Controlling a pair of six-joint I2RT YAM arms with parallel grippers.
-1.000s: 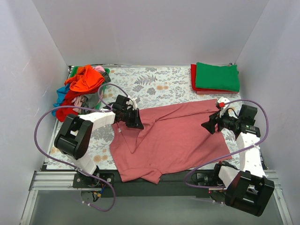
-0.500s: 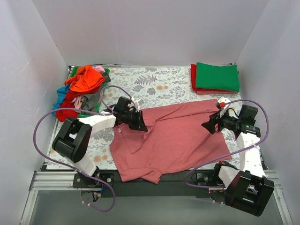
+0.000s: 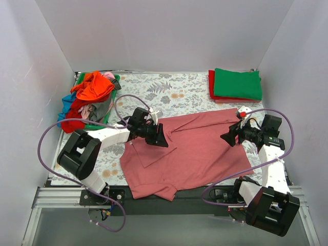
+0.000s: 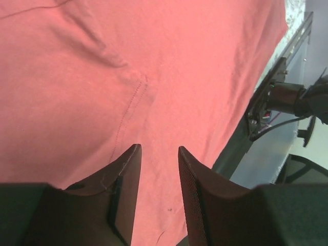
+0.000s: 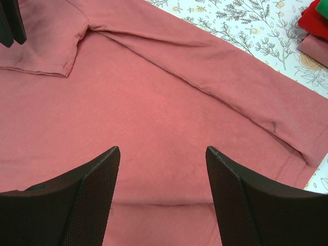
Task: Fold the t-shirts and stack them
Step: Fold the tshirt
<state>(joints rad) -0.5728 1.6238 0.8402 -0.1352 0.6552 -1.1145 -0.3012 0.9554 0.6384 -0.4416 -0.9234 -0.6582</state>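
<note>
A large dusty-rose t-shirt (image 3: pixel 200 154) lies spread on the floral table covering. It fills the left wrist view (image 4: pixel 179 66) and the right wrist view (image 5: pixel 154 102). Its left sleeve (image 3: pixel 148 152) lies folded inward over the body, and also shows in the right wrist view (image 5: pixel 46 46). My left gripper (image 3: pixel 163 137) hovers just above the shirt beside that flap. Its jaws (image 4: pixel 159 148) are slightly apart with nothing between them. My right gripper (image 3: pixel 227 138) is wide open (image 5: pixel 162 149) over the shirt's right part, empty.
A folded green shirt on a red one (image 3: pixel 237 83) lies at the back right. An unfolded pile of orange, red, blue and grey shirts (image 3: pixel 89 95) sits at the back left. White walls enclose the table. A dark strip (image 3: pixel 205 193) runs along the near edge.
My left gripper has moved right over the shirt, and the left sleeve now lies flatter and further inward on the body. The right arm has not moved.
</note>
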